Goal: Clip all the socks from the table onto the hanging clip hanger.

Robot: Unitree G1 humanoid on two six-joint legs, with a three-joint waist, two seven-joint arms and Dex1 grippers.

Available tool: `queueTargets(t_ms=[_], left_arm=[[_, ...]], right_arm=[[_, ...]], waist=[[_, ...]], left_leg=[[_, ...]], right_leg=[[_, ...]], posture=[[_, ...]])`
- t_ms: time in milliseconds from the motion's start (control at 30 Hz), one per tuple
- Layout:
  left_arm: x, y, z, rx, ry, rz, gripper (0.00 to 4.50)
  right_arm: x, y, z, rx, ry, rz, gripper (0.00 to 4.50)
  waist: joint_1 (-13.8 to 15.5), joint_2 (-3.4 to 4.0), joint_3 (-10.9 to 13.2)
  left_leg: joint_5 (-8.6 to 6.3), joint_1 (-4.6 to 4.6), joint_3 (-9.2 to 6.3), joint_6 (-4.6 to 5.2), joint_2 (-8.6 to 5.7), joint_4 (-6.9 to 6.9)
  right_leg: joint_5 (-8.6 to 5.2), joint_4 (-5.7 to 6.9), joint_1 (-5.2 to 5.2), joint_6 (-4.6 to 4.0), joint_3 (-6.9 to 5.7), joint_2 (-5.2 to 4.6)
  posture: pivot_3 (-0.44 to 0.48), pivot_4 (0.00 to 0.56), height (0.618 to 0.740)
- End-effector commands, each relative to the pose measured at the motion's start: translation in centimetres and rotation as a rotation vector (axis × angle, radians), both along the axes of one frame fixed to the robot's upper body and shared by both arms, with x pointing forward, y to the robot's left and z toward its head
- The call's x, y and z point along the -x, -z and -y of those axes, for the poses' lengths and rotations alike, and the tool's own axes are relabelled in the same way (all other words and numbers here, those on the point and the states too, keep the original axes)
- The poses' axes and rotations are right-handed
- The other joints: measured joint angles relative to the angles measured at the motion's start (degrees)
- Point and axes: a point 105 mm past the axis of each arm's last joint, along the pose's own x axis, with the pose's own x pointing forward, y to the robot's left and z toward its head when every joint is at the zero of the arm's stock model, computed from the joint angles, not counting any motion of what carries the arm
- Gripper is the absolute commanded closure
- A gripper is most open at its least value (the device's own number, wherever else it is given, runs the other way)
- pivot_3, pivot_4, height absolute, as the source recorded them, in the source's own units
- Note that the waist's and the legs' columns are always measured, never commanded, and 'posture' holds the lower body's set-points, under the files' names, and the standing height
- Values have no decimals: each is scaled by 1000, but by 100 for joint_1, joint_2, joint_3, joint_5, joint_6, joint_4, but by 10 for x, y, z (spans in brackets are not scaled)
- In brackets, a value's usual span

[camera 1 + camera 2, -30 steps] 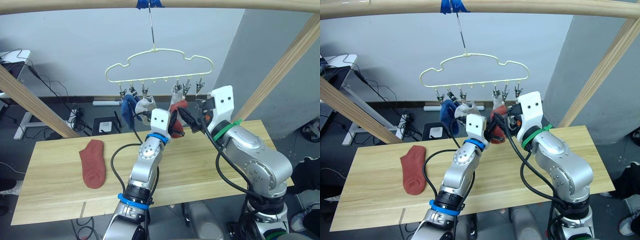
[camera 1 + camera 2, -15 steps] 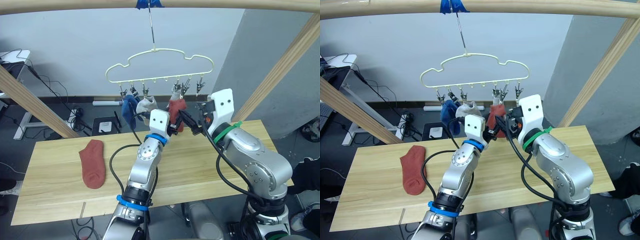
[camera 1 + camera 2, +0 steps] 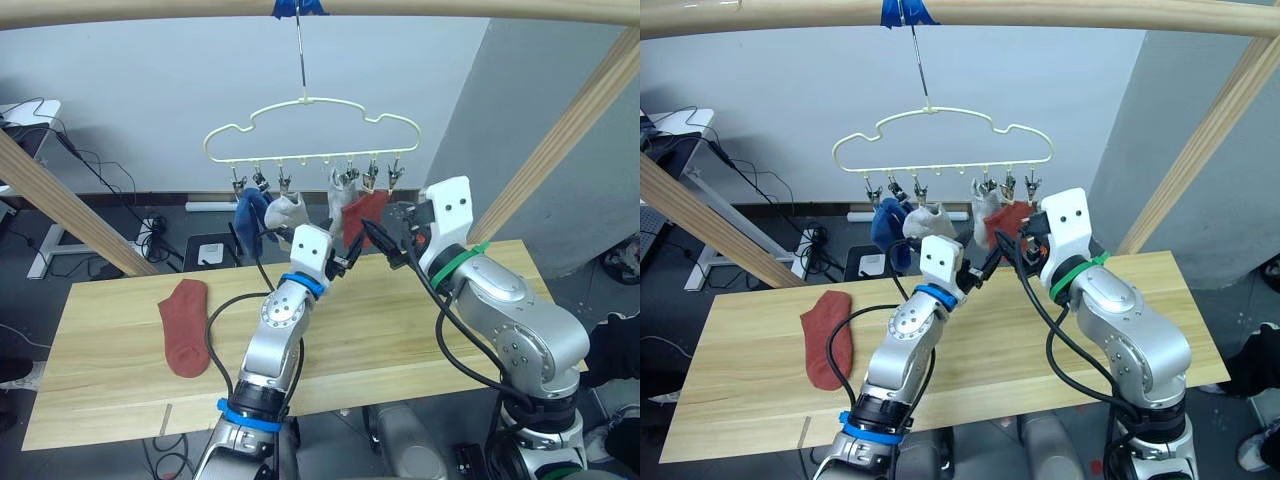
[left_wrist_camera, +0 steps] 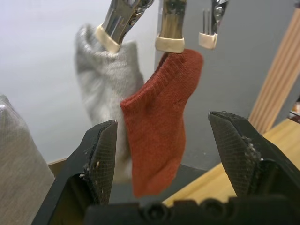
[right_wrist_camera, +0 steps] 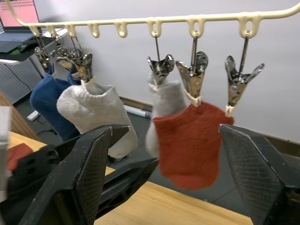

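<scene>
Both claws are up under the clip hanger (image 3: 312, 133), and both are spread wide with nothing in them: left claw (image 4: 173, 154) gaping in front of the hung rust-red sock (image 4: 161, 117), right claw (image 5: 173, 178) just as wide in front of the same sock. That sock hangs from a clip by its cuff, with a grey sock (image 5: 161, 110) touching it on the left, then another grey sock (image 5: 101, 115) and a blue one (image 5: 49, 103) further left. The end clip (image 5: 239, 77) on the right hangs bare.

One rust-red sock (image 3: 186, 327) lies flat on the worktop (image 3: 120, 400), well to the left. It looks light, limp and floppy, so I'd pinch it at the cuff edge and expect the rest to dangle. The hanger swings on a thin hook (image 3: 301, 50), so a clip will likely shy from a push. My left forearm (image 3: 272, 330) and its cables (image 3: 222, 330) lie between claw and sock; the slanted wooden frame bar (image 3: 70, 215) stands at far left.
</scene>
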Motion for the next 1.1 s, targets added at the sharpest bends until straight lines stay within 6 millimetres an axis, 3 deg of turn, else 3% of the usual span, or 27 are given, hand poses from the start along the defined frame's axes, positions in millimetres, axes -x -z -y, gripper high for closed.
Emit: queueTargets(t_ms=[33, 367, 433, 500, 867, 1100], left_arm=[[19, -22, 0, -32, 145, 85, 1061], [34, -51, -20, -124, 332, 120, 1061], [35, -55, -21, -134, 351, 121, 1042], [35, -57, -22, -139, 357, 123, 1042], [32, -61, -21, -158, 366, 133, 1042], [32, -60, -21, -169, 367, 130, 1042]], right_arm=[[-1, -12, 7, 9, 52, 96, 666], [-21, -10, 14, -5, 195, 135, 666], [-25, -10, 13, -12, 217, 139, 1036], [-29, -11, 12, -26, 240, 141, 1036], [-58, -21, 10, -84, 368, 178, 1036], [-65, -25, 10, -115, 397, 189, 1036]], waist=[[-3, 0, 0], [13, 0, 0], [14, 0, 0], [15, 0, 0], [20, 0, 0], [30, 1, 0]], left_leg=[[0, 1, 0, 0, 1, -1], [0, 4, -1, 0, 2, 0], [0, 4, 0, 0, 3, 0], [0, 3, 1, 0, 2, 0], [0, 4, 2, 0, 3, 1], [0, 3, 1, 0, 3, -1]], right_leg=[[0, 0, 0, 0, 1, 0], [0, 2, 0, -1, 1, 1], [0, 2, 0, -1, 2, 1], [0, 1, 0, -1, 3, 1], [1, 3, 0, -2, 4, 0], [16, 3, 0, -27, 3, 0]], posture=[[-230, 220, 740], [-206, 218, 740], [-206, 218, 740], [-206, 218, 740], [-190, 214, 740], [-188, 213, 740]])
